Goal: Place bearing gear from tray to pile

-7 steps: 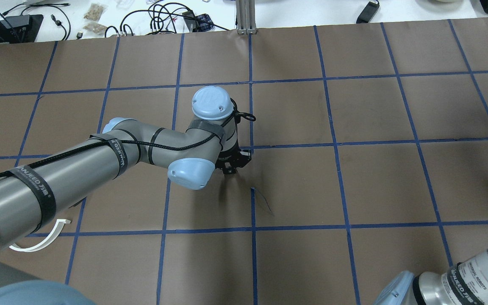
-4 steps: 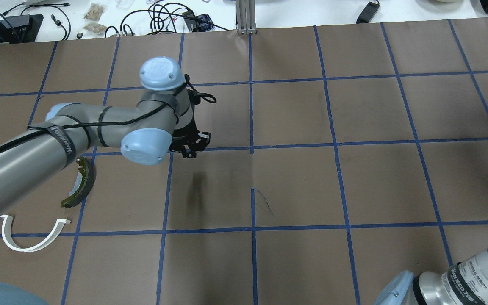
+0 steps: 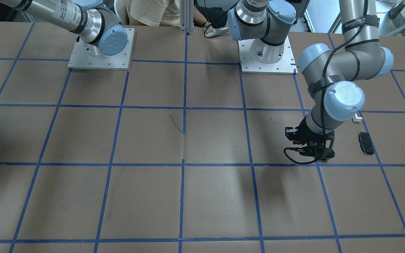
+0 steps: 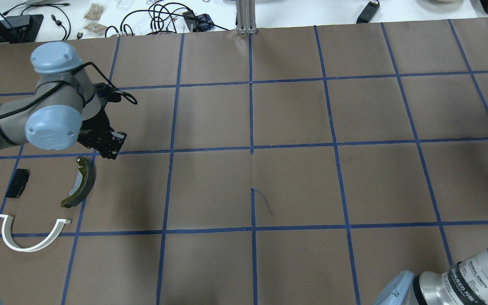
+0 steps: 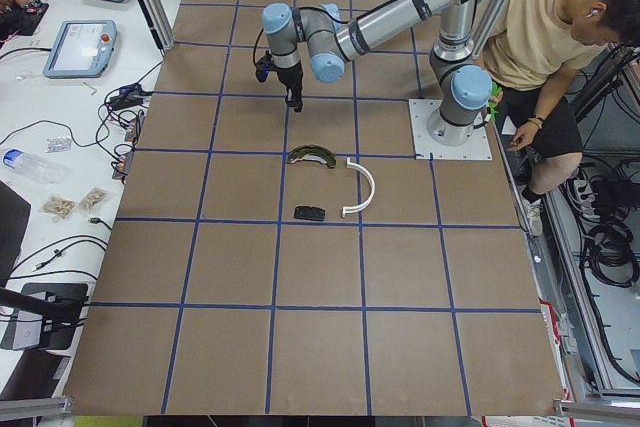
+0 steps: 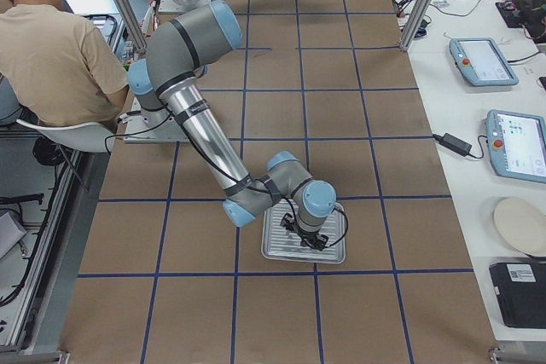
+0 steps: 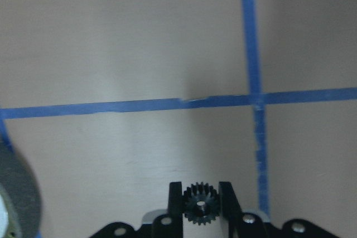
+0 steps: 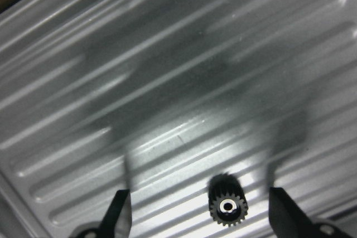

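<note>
One gear (image 7: 201,203) clamped in left gripper (image 4: 109,152) near pile (image 4: 86,180); right gripper (image 8: 199,196) spread above tray (image 8: 167,54).

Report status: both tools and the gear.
Left tool shut on bearing gear, above table near brake shoe. Right tool open over tray, second gear lying between its fingers. No obstruction seen.

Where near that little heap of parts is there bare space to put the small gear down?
In the overhead view, the brown square right of the brake shoe, framed by blue tape, is bare and close to the left end effector holding the gear. Crowded: the patch between black pad, shoe and white arch.
</note>
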Controlling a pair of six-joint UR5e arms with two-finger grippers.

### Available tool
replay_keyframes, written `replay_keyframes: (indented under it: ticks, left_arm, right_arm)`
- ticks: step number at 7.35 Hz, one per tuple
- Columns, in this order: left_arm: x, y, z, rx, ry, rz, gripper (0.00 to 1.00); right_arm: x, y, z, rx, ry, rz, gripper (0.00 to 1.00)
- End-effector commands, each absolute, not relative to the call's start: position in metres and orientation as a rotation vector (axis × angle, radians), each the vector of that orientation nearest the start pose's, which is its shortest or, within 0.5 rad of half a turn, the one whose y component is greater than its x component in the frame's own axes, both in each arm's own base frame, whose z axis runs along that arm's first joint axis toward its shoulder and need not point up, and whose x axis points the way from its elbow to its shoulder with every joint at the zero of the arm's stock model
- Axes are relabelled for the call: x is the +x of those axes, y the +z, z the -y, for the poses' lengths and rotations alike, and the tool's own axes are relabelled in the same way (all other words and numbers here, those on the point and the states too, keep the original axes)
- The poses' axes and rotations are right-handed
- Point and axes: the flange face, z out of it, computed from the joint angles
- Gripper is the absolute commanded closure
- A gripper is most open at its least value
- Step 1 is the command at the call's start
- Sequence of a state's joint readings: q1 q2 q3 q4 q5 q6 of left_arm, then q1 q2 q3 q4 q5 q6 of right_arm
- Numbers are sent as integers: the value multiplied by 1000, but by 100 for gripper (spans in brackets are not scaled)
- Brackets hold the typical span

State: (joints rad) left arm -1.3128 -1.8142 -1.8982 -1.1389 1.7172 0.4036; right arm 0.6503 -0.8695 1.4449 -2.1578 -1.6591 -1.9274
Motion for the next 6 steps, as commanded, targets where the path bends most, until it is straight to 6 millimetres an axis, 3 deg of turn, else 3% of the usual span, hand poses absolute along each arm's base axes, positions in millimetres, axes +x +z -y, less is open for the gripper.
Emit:
replay_keyframes:
  ticks: [1, 2, 3, 4, 5, 6]
  left_arm:
    - [123, 240, 520, 308, 300, -3030, 100]
    - [157, 230, 515, 344, 274, -3029, 100]
    - [175, 218, 513, 336, 265, -3032, 100]
    - [183, 211, 514, 320, 265, -3032, 100]
    - [183, 208, 514, 320, 272, -3033, 88]
    - [184, 206, 514, 321, 279, -3031, 1]
  right_arm:
    - [-487, 173, 527, -1527, 139, -2771, 33]
    - [-487, 176, 528, -1525, 138, -2778, 49]
    - [-487, 178, 528, -1516, 140, -2787, 63]
    - [-487, 180, 528, -1506, 139, -2794, 78]
    - [-485, 181, 530, -1486, 139, -2804, 87]
    - [-481, 184, 533, -1455, 140, -2822, 93]
